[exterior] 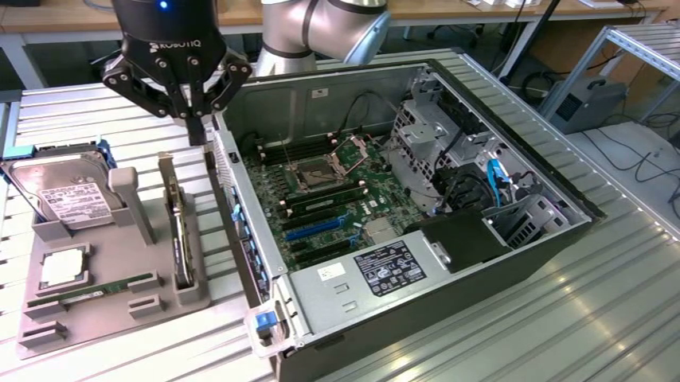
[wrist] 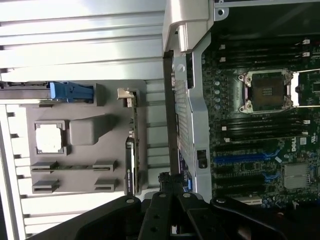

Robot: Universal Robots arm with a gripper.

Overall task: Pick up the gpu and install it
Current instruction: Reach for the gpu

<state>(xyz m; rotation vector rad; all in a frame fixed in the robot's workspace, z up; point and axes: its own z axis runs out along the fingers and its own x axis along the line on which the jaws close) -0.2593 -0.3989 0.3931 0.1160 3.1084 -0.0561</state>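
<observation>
**A:** Where is the gpu (exterior: 178, 231)?

**B:** Left of centre in the exterior frame. It stands on edge in a slot of the grey holder (exterior: 95, 322) on the surface, just beside the open case (exterior: 271, 103). I judge it is racked upright so its top edge is free to pinch.

**A:** And the gripper (exterior: 197, 135)?

**B:** Upper left, hanging near the card's far end and apart from it, with its fingers together on nothing.

**A:** What does the wrist view add?

**B:** It looks straight down on the gpu (wrist: 132, 145) as a thin edge, and on the motherboard (wrist: 260, 150) slots facing up. The exterior view shows the gripper raised above the surface.
</observation>
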